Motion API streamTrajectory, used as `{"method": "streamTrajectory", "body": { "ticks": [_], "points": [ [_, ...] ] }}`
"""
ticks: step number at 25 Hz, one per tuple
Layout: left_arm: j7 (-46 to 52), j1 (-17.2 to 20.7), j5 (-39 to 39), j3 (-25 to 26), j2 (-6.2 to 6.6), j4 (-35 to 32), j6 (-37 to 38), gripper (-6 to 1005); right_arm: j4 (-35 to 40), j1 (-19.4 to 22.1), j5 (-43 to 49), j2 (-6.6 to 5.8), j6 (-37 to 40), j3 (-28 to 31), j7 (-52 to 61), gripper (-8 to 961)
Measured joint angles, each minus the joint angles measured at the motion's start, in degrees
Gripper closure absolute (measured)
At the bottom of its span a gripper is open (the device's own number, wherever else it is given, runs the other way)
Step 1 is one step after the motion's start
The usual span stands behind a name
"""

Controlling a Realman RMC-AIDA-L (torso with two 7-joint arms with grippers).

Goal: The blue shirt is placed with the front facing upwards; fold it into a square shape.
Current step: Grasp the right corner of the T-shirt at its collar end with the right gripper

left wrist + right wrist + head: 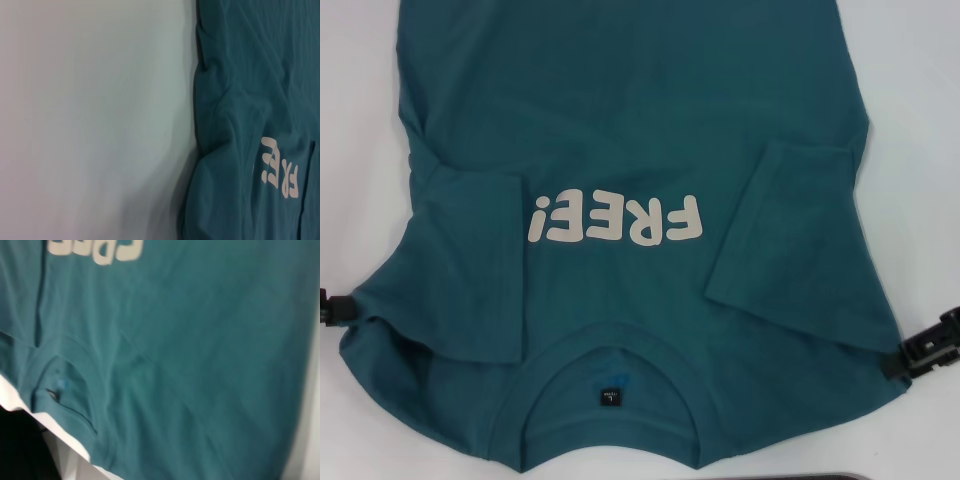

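A blue shirt (620,130) lay front-up on a white table (920,120), its collar nearest the camera and its pale "FREE" lettering (616,219) reading upside down from that side. Both short sleeves were folded inward over the chest, flanking the lettering. A small dark neck label (609,394) showed inside the collar. The left claw (335,308) sat at the shirt's left shoulder edge, the right claw (925,348) at the right shoulder edge; both were only partly in frame. A dark object (840,476) edged the bottom.

Left tool (332,308), right tool (928,350) low, apart.
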State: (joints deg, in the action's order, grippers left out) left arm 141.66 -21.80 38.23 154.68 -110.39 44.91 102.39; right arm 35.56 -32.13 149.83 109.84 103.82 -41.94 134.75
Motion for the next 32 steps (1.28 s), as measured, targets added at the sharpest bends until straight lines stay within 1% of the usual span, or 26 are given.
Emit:
{"method": "streamTrajectory", "body": {
  "ticks": [7,9,16,26,32],
  "points": [
    [0.0,0.0,0.0,0.0,0.0,-0.1,0.0,948,0.0,0.4,0.9,-0.76,-0.2,0.5,0.2,303],
    [0.1,0.0,0.0,0.0,0.0,-0.1,0.0,948,0.0,0.4,0.9,-0.68,-0.2,0.5,0.2,303],
    [0.1,0.0,0.0,0.0,0.0,-0.1,0.1,948,0.0,-0.1,0.9,0.32,-0.5,0.0,0.0,304],
    [0.1,0.0,0.0,0.0,0.09,-0.1,0.0,948,0.1,-0.5,1.1,0.48,-1.2,-0.1,-0.2,304],
    [0.2,0.0,0.0,0.0,0.1,-0.1,0.0,949,-0.1,-1.5,1.1,1.14,-1.8,-0.1,-0.3,304]
  ]
}}
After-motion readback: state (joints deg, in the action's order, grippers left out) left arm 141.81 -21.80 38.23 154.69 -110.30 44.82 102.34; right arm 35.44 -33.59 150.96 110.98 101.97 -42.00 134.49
